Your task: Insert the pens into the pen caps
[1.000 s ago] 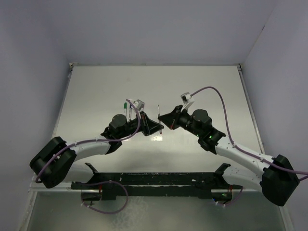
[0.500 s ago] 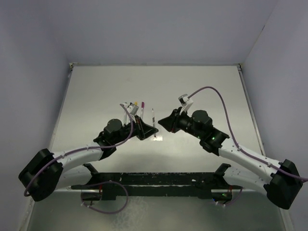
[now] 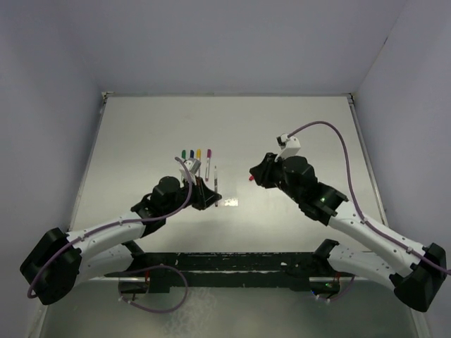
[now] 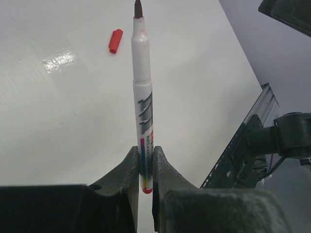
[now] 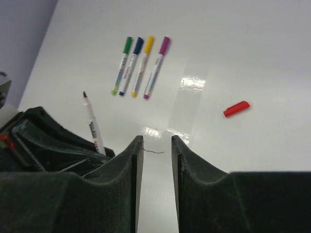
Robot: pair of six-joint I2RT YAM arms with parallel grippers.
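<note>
left gripper (image 4: 145, 156) clenched on thin whitish-grey uncapped marker pen (image 4: 142, 92) | right gripper (image 5: 156, 141) released, empty | stubby red plastic cap (image 5: 236, 108) lying on white table (image 5: 252, 43), 2 o'clock of right fingertips | four capped marker pens (image 5: 141, 65) side by side at 11 o'clock

Bright even light, glare on table (image 3: 296, 127)

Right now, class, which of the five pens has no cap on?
The red pen, gripped in the left pincer, tip bare; its red cap lies loose on the table. The green pen, blue pen, yellow pen and purple pen lie capped.
</note>
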